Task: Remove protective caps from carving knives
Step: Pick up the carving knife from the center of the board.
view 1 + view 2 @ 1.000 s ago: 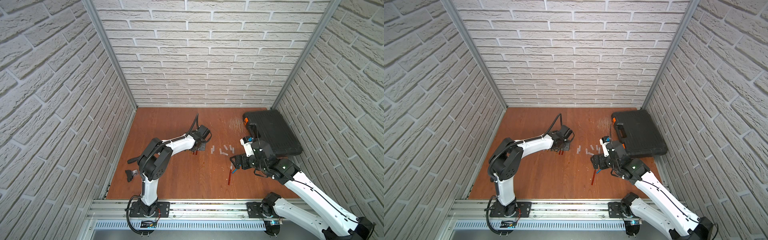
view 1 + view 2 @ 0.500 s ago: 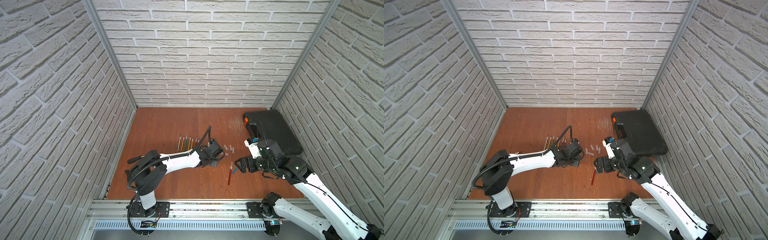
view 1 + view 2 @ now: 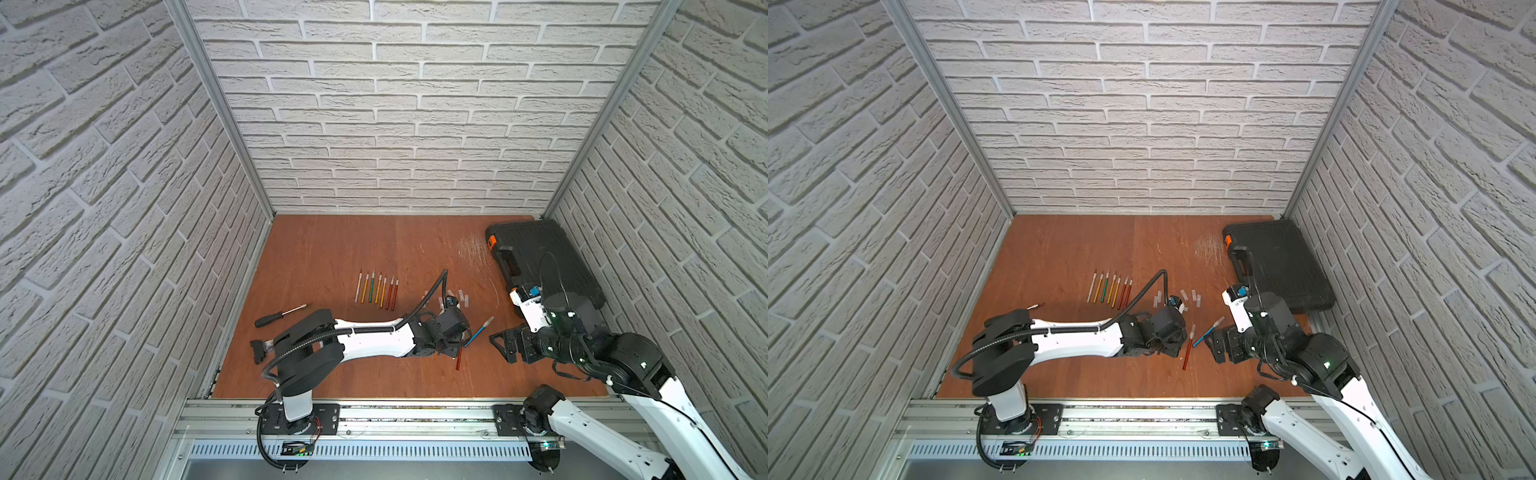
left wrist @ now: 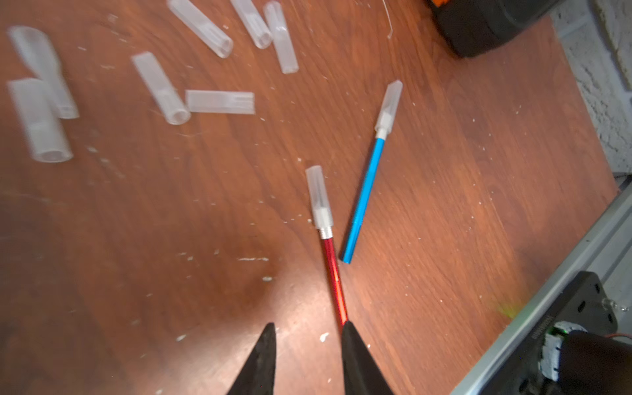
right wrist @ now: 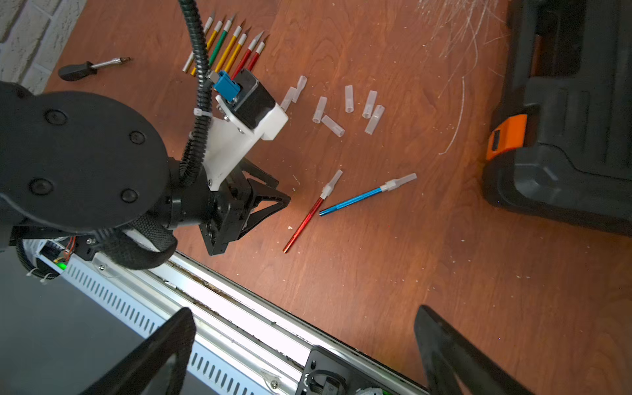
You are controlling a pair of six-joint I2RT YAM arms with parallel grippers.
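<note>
Two carving knives lie near the table's front, each with a whitish protective cap on its blade: a red one and a blue one. My left gripper is low over the red handle's rear end, open by a narrow gap with nothing between its fingers; the handle runs beside one fingertip. My right gripper is wide open and empty, right of both knives. Several uncapped knives lie in a row. Several loose caps are scattered behind.
A black tool case with an orange latch sits at the back right. A black-handled screwdriver lies at the left. The metal rail runs along the table's front edge, close to both grippers.
My left arm has swung from the row of knives forward and right to the red knife, its jaws parting a little. The right gripper has drawn back to the right, still wide open.
</note>
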